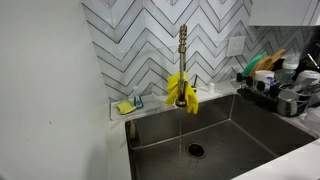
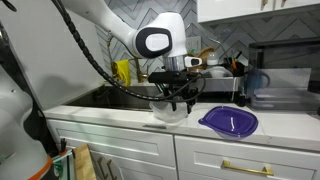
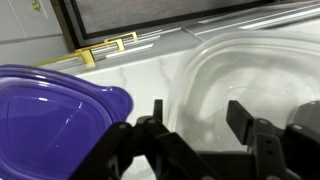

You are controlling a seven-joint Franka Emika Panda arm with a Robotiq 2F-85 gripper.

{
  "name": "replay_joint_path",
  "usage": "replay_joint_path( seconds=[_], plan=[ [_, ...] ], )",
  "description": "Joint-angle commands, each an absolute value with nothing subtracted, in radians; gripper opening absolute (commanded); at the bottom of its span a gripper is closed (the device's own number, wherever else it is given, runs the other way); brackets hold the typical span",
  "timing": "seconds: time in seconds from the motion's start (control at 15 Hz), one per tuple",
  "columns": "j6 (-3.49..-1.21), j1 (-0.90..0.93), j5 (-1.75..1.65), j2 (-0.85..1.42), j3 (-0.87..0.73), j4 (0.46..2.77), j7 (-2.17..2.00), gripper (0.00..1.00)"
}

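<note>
1. One claw (image 2: 178, 98), fingers spread apart and gripping nothing, hangs low over a clear plastic container (image 2: 170, 113);
2. the container sits on the white counter (image 2: 110, 113); in the wrist view its near wall lies between the fingers, contact unclear;
3. a purple lid (image 2: 228, 121) lies just beside it;
4. in an exterior view, yellow rubber gloves drape the faucet (image 1: 183, 45) above the sink (image 1: 250, 130).

Clear glossy plastic container (image 3: 250, 75); purple glossy plastic lid (image 3: 50, 105); polished marble counter (image 3: 130, 70)

Lid (image 3: 50, 100) just beside container (image 3: 245, 75), on counter (image 3: 140, 70)
</note>
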State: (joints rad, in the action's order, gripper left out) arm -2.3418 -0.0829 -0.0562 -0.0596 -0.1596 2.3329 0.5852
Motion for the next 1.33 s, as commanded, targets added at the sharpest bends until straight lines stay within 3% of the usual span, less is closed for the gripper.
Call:
replay_joint_path(
  seconds=[0.0,0.13,0.27,0.33,0.8,1.27],
  plan=[
    [-2.354,-0.102,-0.083,-0.053,-0.156,2.349,0.56,0.88],
    [-2.348,-0.109,-0.088,-0.051,-0.158,2.346,0.558,0.95],
    [-2.342,-0.114,-0.082,-0.052,-0.158,2.343,0.559,0.57],
    [-2.338,-0.112,-0.067,-0.056,-0.156,2.341,0.569,0.56],
    [-2.204,-0.1,-0.02,-0.108,-0.147,2.316,0.696,0.02],
    [-1.979,-0.072,-0.004,-0.204,-0.141,2.234,0.859,0.02]
  ],
)
